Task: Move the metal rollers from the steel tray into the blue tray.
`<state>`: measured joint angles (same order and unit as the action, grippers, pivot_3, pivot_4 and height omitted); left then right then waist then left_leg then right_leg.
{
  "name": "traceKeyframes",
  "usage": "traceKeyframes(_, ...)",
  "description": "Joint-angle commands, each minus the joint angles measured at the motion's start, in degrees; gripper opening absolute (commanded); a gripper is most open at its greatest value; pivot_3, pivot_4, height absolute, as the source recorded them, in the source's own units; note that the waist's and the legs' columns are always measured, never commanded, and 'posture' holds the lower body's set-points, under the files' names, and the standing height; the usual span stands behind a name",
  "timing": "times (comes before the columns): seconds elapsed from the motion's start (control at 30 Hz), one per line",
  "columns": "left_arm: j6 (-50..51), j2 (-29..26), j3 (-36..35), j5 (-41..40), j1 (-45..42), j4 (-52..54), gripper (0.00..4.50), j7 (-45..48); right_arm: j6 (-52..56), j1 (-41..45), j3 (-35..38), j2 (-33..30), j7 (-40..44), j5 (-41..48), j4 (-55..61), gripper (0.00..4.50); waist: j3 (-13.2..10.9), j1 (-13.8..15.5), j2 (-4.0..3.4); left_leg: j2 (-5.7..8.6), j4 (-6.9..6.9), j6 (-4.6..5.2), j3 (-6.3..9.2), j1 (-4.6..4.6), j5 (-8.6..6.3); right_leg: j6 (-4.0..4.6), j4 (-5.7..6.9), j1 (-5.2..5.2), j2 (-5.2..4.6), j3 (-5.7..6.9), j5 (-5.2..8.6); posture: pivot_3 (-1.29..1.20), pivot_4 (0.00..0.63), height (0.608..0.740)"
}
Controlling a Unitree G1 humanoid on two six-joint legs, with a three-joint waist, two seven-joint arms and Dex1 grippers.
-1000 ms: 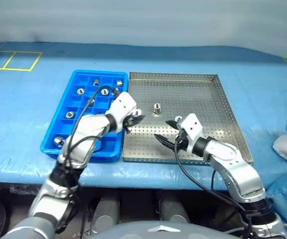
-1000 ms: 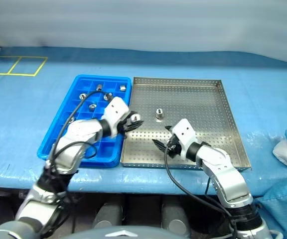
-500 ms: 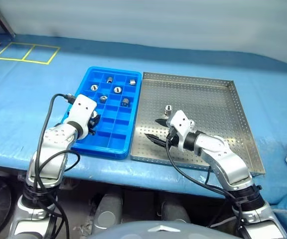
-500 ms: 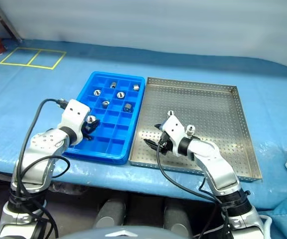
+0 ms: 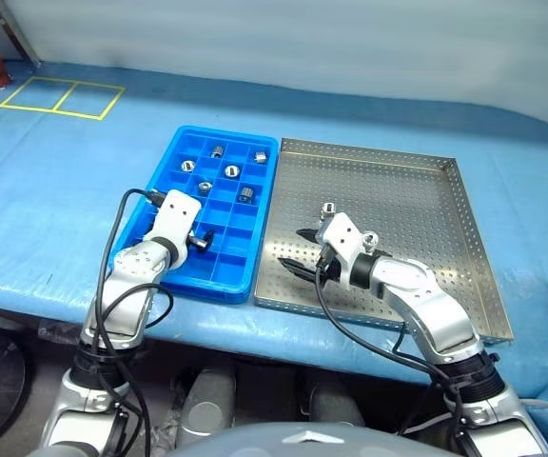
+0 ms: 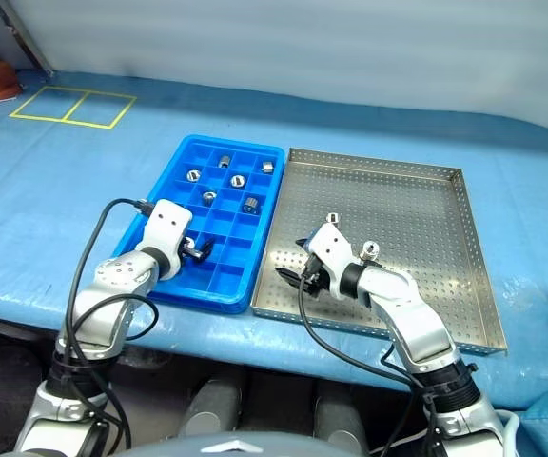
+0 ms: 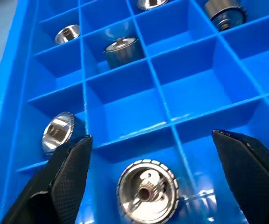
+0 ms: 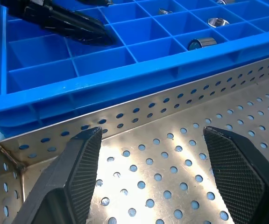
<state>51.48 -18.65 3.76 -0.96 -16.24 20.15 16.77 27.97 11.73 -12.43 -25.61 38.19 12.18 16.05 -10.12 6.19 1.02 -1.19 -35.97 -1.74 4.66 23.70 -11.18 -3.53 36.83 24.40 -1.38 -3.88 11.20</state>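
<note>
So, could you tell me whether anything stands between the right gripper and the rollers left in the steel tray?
Nothing visible does. Two metal rollers lie on the steel tray beside the right arm's wrist; the open right gripper points away from them, towards the blue tray.

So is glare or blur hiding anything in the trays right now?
Right wrist view: a bright glare patch lies on the steel tray floor, its holes still readable. Left wrist view: the roller between the open left gripper fingers is sharp, though the blue tray walls show light streaks. Left eye view: blue tray evenly lit, steel tray brighter by the right gripper's fingers, rollers small but distinct.
</note>
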Motion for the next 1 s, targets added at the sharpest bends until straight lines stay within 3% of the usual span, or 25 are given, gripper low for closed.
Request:
traceKeyframes(0.03,-7.4,3.1,-2.5,-5.4,-3.2,2.1,4.34,3.1,-1.4,-0.6,2.4,-0.1,-1.2,0.1,2.4,3.67,0.0,0.0,0.0,0.0,0.0,0.0,0.0,0.0,0.0,0.0,0.0,0.0,0.0,0.0,0.0,0.27,0.15,0.74)
traceKeyframes(0.23,-13.2,4.9,3.8,-7.2,-12.0,-6.7,4.34,9.6,-0.7,-1.0,5.5,0.2,-3.8,0.5,4.2,3.67,0.0,-0.5,0.0,0.03,-0.06,-0.03,-0.01,-0.01,0.02,-0.04,0.0,-0.05,0.0,-0.01,-0.02,0.22,0.15,0.74)
traceKeyframes(0.43,-19.9,6.3,11.7,-4.9,-21.3,-25.0,4.34,17.0,1.6,-4.0,7.8,-2.0,-5.5,0.1,7.7,3.67,0.0,-2.1,0.0,0.05,-0.04,-0.02,-0.04,0.03,0.01,-0.07,-0.07,-0.03,0.0,-0.05,-0.04,0.14,0.15,0.74)
traceKeyframes(0.6,-26.0,9.0,13.4,-2.2,-26.6,-39.0,4.34,17.1,2.7,-7.6,9.0,-2.0,-8.0,-0.4,10.7,3.67,0.0,-4.2,0.0,0.05,-0.06,-0.01,-0.04,0.06,0.01,-0.08,-0.05,-0.02,0.0,-0.06,-0.04,0.07,0.15,0.74)
traceKeyframes(0.83,-29.5,10.9,14.0,-0.9,-27.5,-43.0,4.34,19.0,4.8,-8.3,13.5,2.2,-17.3,-1.9,9.4,3.67,0.0,-7.1,0.0,0.04,-0.05,-0.01,-0.05,0.04,0.02,-0.11,-0.01,0.0,0.0,-0.1,-0.06,0.03,0.15,0.74)
traceKeyframes(1.0,-29.7,10.8,14.2,-0.5,-26.9,-42.2,4.34,19.9,6.2,-7.5,14.4,4.0,-18.2,-0.9,7.4,3.67,0.0,-7.6,-0.01,0.04,-0.05,0.0,-0.05,0.01,0.02,-0.14,0.02,0.0,0.01,-0.12,-0.07,0.04,0.15,0.74)
